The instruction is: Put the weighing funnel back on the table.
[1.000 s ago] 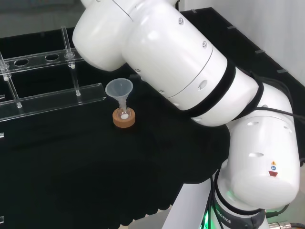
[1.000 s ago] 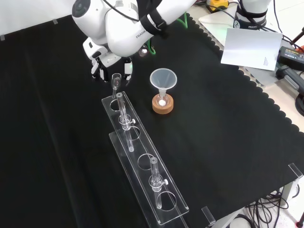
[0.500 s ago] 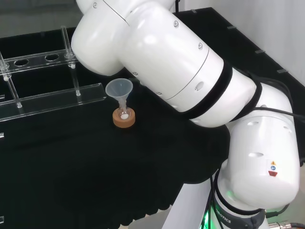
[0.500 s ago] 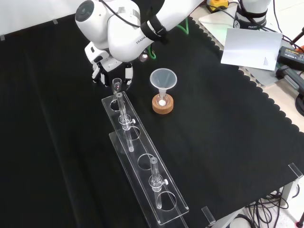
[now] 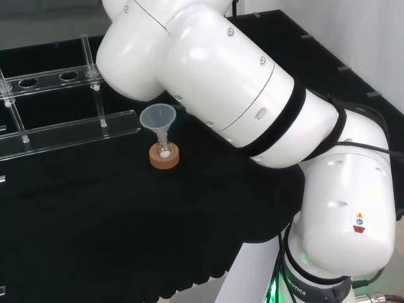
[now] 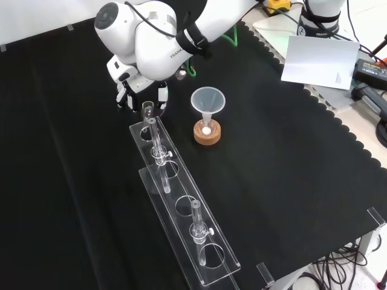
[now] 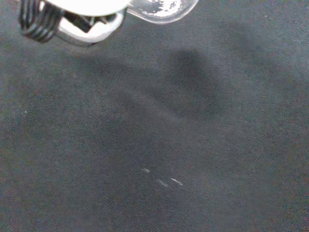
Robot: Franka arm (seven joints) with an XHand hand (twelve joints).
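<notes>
weighing funnel (image 6: 147, 109): a small clear piece in my hand, stem down, over the black cloth toward its far edge in the front view, left of that edge's middle. It hangs just beyond the far end of the clear rack. I cannot tell whether its stem touches the cloth.
hand (image 6: 140, 95): my fingers point down and close in on the weighing funnel from both sides, pinching it between them. In the wrist view the clear piece sits right beside a part of my hand, with bare cloth and a soft shadow under it.
arm (image 6: 151, 42): my white links reach in over the cloth's far edge in the front view.
cloth (image 6: 290, 169): black, covering the bench.
funnel (image 6: 207, 99): the big cone, mouth up, stem in a small flask (image 6: 207, 128) on a cork ring (image 6: 207, 136); it stands to the right of my hand in the front view, apart from it.
rack (image 6: 208, 266): clear, running from just beside my hand toward the cloth's near edge.
tubes (image 6: 196, 220): two clear ones, upright in the rack.
</notes>
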